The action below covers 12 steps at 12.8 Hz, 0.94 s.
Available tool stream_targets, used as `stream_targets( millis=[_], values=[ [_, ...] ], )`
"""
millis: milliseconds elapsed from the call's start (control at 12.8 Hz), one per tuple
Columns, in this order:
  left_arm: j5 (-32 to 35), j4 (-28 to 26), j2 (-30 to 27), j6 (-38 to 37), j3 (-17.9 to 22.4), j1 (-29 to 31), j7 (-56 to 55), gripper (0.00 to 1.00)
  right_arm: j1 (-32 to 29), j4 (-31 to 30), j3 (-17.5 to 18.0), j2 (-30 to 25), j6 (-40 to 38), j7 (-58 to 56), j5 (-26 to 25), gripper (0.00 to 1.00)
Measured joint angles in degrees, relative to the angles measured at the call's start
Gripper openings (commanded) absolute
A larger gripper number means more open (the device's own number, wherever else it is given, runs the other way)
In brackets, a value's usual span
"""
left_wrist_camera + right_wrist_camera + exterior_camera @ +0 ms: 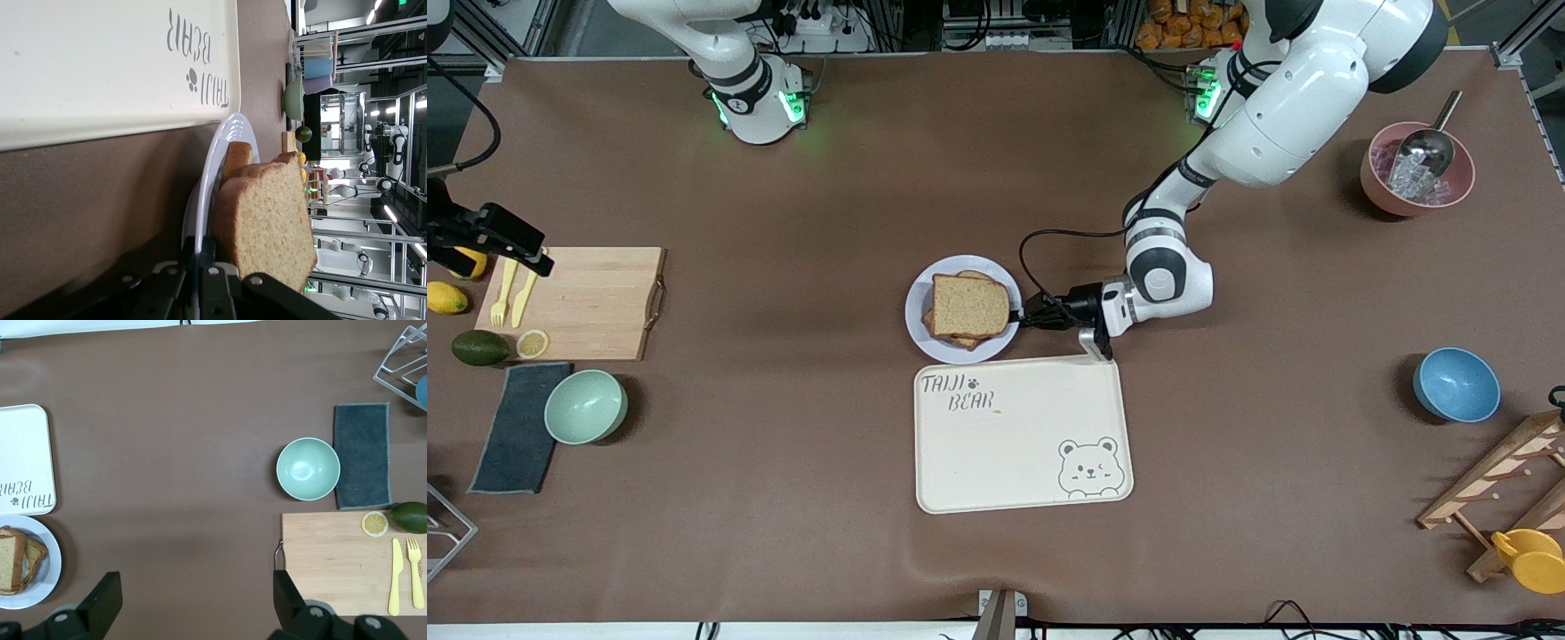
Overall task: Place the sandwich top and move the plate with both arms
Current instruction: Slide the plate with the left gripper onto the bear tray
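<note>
Our left tool (1040, 313) pinches the plate (919, 307) rim at the left arm's end — our right tool (193, 600), wide, waits well apart.

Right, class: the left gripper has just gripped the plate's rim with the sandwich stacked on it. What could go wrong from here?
1. The left gripper pinches only the plate rim, so lifting one-sided could tilt it.
2. The sandwich top lies loose on the stack and might slide off.
3. The right gripper hangs open over the cutting board end, giving no support.
</note>
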Motion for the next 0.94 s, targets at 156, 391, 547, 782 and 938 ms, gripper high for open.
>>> stream_targets(
  millis=[156,391,547,782,938],
  values=[
    [-1.30,0.10,0.08,-0.05,-0.04,-0.06,0.14,0.00,0.00,0.00,0.00,0.00,-0.01,0.00,-0.01,1.00],
    [-3.58,0.49,0.09,-0.23,-0.06,-0.06,0.33,0.00,0.00,0.00,0.00,0.00,-0.02,0.01,-0.07,1.00],
    [-5.25,1.21,0.10,-0.23,-0.14,-0.05,0.33,0.00,0.00,0.00,0.00,0.01,-0.02,0.01,-0.10,1.00],
    [-7.40,2.39,-0.06,-0.13,-0.99,0.29,0.33,0.00,0.00,-0.10,-0.01,0.04,-0.02,0.03,-0.15,1.00],
    [-7.93,2.89,-0.50,-0.12,-2.48,1.49,-0.09,0.00,0.00,-0.13,-0.08,0.04,-0.09,0.05,-0.18,1.00]
  ],
)
